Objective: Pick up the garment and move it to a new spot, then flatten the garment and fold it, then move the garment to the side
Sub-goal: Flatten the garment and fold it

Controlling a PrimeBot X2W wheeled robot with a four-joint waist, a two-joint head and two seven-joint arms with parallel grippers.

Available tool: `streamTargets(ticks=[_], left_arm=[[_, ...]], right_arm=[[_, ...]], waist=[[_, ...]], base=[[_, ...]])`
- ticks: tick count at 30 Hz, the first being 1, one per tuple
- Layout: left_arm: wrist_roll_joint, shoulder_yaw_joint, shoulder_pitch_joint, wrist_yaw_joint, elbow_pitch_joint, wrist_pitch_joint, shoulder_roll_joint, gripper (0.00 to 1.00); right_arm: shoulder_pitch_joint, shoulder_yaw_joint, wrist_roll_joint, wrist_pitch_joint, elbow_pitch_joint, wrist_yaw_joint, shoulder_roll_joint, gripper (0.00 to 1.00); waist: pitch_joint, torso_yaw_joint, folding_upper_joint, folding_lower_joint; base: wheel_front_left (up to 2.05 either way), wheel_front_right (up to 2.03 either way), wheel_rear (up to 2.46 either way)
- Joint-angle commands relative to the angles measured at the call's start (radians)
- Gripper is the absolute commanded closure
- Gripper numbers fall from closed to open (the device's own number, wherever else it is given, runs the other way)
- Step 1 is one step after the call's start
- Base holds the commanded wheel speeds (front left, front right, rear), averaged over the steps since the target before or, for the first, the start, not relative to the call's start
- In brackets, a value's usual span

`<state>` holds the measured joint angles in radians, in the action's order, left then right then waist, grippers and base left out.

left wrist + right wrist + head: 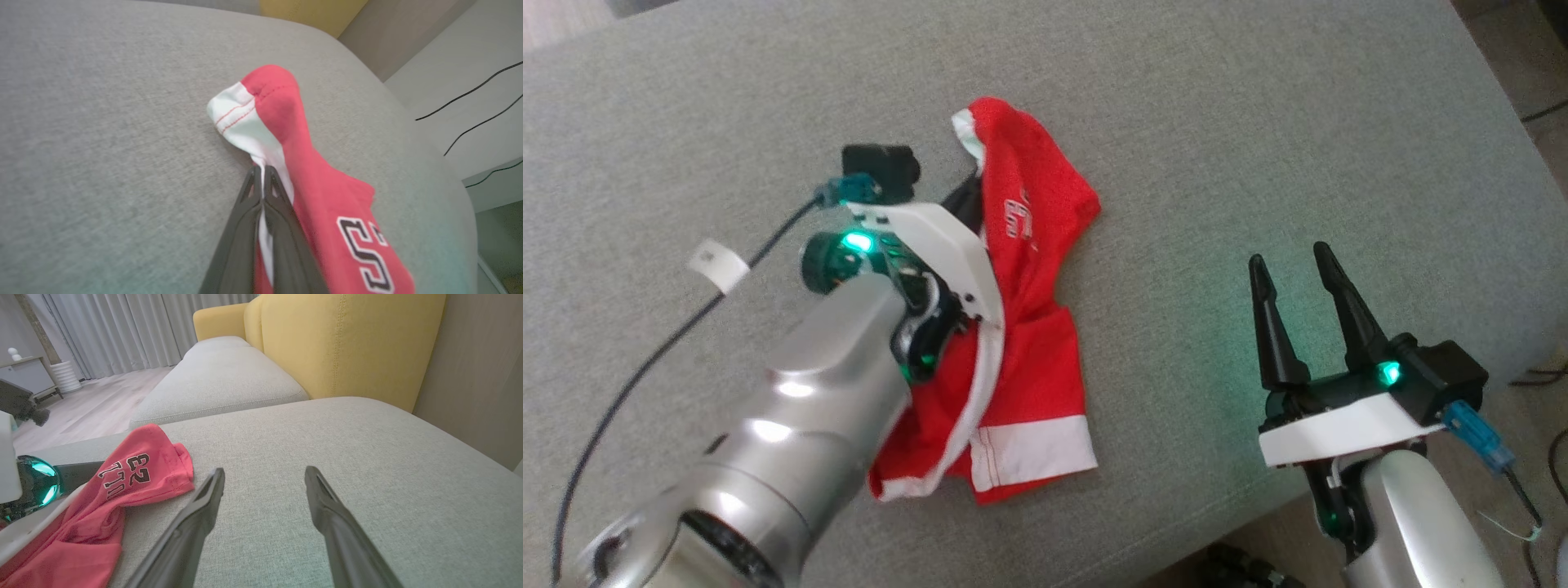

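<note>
One garment (1029,327), red and white, lies crumpled on the grey cushion (1258,122) in head view, left claw (966,200) at its far end, right claw (1288,257) well apart. Left wrist: claw clamped on the white hem. Right wrist: claw spread wide, empty, garment off to its left.

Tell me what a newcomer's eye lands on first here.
The red garment with white trim, crumpled in the middle of the grey cushion, stands out first. The left gripper is shut on its white band, while the right gripper is open to the garment's right, apart from it. In the right wrist view, a yellow sofa back also catches the eye.
</note>
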<state>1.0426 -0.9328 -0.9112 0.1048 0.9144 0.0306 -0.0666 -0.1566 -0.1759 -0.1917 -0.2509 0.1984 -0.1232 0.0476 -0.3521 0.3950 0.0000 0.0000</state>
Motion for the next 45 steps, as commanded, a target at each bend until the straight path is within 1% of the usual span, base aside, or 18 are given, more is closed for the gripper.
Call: streamTargets(ticks=[1, 10, 14, 20, 24, 28, 30, 31, 32, 33, 34, 38, 41, 43, 45], left_arm=[[0.014, 0.008, 0.008, 0.009, -0.038, -0.016, 0.016, 1.0], [-0.025, -0.051, 0.016, -0.005, -0.16, -0.095, 0.016, 1.0], [-0.05, -0.1, 0.048, -0.025, -0.246, -0.11, 0.016, 1.0], [-0.071, -0.207, 0.143, -0.066, -0.369, -0.093, 0.016, 1.0], [-0.082, -0.269, 0.197, -0.097, -0.396, -0.085, 0.016, 1.0], [-0.085, -0.297, 0.225, -0.119, -0.403, -0.095, 0.016, 1.0], [-0.082, -0.305, 0.233, -0.123, -0.409, -0.101, 0.016, 1.0], [-0.078, -0.308, 0.236, -0.125, -0.415, -0.104, 0.016, 0.91], [-0.075, -0.31, 0.238, -0.126, -0.422, -0.109, 0.016, 0.7], [-0.073, -0.313, 0.239, -0.125, -0.429, -0.115, 0.016, 0.07], [-0.069, -0.314, 0.24, -0.127, -0.438, -0.12, 0.016, 0.0], [-0.064, -0.301, 0.242, -0.145, -0.479, -0.161, 0.016, 0.0], [-0.069, -0.273, 0.256, -0.174, -0.537, -0.205, -0.015, 0.0], [-0.094, -0.251, 0.267, -0.218, -0.585, -0.238, -0.057, 0.0], [-0.115, -0.212, 0.293, -0.276, -0.641, -0.265, -0.104, 0.0]], right_arm=[[-0.009, -0.011, 0.011, -0.011, -0.026, -0.008, 0.003, 0.0], [0.01, 0.001, 0.026, -0.011, -0.021, -0.008, 0.003, 0.0], [0.022, 0.005, 0.033, -0.011, -0.018, -0.008, 0.003, 0.0], [0.041, 0.012, 0.031, -0.011, -0.016, -0.008, 0.003, 0.0], [0.048, 0.013, 0.025, -0.011, -0.015, -0.008, 0.003, 0.0], [0.052, 0.013, 0.021, -0.011, -0.014, -0.008, 0.003, 0.0], [0.054, 0.014, 0.021, -0.011, -0.013, -0.008, 0.003, 0.0], [0.056, 0.016, 0.021, -0.011, -0.013, -0.008, 0.003, 0.0], [0.058, 0.017, 0.022, -0.011, -0.013, -0.008, 0.003, 0.0], [0.059, 0.018, 0.023, -0.011, -0.012, -0.008, 0.003, 0.0], [0.062, 0.019, 0.024, -0.011, -0.011, -0.008, 0.003, 0.0], [0.073, 0.03, 0.03, -0.011, -0.014, -0.008, 0.003, 0.0], [0.085, 0.043, 0.044, -0.011, -0.022, -0.008, 0.003, 0.0], [0.095, 0.055, 0.058, -0.011, -0.032, -0.008, 0.003, 0.0], [0.106, 0.066, 0.072, -0.011, -0.046, -0.008, 0.006, 0.0]], waist=[[0.01, -0.006, 0.0, 0.0], [0.062, -0.028, 0.0, 0.0], [0.087, -0.033, 0.0, 0.0], [0.113, -0.034, 0.0, 0.0], [0.12, -0.029, 0.0, 0.0], [0.126, -0.022, 0.0, 0.0], [0.129, -0.02, 0.0, 0.0], [0.131, -0.019, 0.0, 0.0], [0.134, -0.018, 0.0, 0.0], [0.137, -0.017, 0.0, 0.0], [0.141, -0.017, 0.0, 0.0], [0.161, -0.018, 0.0, 0.0], [0.179, -0.026, 0.0, 0.0], [0.194, -0.038, 0.0, 0.0], [0.208, -0.053, 0.0, 0.0]], base=[[0.0, 0.0, 0.0], [0.0, 0.0, 0.0], [0.0, 0.0, 0.0], [0.0, 0.0, 0.0], [0.0, 0.0, 0.0], [0.0, 0.0, 0.0], [0.0, 0.0, 0.0], [0.0, 0.0, 0.0], [0.0, 0.0, 0.0], [0.0, 0.0, 0.0], [0.0, 0.0, 0.0], [0.0, 0.0, 0.0], [0.0, 0.0, 0.0], [0.0, 0.0, 0.0], [0.0, 0.0, 0.0]])
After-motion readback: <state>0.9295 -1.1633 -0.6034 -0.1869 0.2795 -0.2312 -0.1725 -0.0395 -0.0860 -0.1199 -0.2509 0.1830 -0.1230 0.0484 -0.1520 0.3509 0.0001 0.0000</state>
